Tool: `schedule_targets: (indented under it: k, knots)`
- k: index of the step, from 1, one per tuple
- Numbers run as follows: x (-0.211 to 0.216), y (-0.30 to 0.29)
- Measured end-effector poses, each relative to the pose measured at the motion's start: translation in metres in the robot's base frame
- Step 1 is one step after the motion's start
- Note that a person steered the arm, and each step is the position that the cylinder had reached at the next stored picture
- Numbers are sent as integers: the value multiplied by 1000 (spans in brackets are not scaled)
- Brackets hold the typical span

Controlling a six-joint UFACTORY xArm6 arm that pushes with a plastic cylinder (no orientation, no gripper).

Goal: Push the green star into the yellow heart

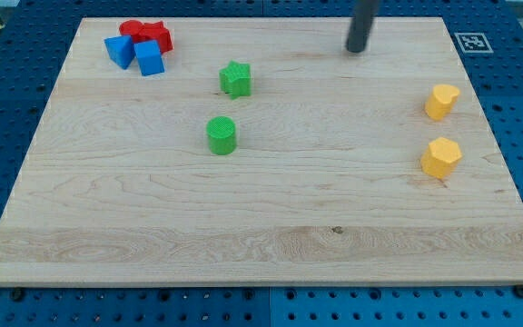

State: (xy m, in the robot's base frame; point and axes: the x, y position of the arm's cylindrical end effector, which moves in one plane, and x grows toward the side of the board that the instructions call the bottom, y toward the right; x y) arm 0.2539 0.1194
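Observation:
The green star (pixel 235 79) lies in the upper middle-left of the wooden board (pixel 261 227). The yellow heart (pixel 441 101) lies near the board's right edge, far to the right of the star. My tip (pixel 357 50) rests near the board's top edge, up and to the right of the star and up and to the left of the heart. It touches no block.
A green cylinder (pixel 222 134) sits just below the star. A yellow hexagon-like block (pixel 441 157) lies below the heart. Two red blocks (pixel 145 34) and two blue blocks (pixel 119 50) (pixel 150 58) cluster at the top left corner.

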Motion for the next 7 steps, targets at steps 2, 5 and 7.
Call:
schedule_targets:
  k: [2, 5, 7]
  knots:
    - [-15, -119]
    - [22, -205]
    - [83, -187]
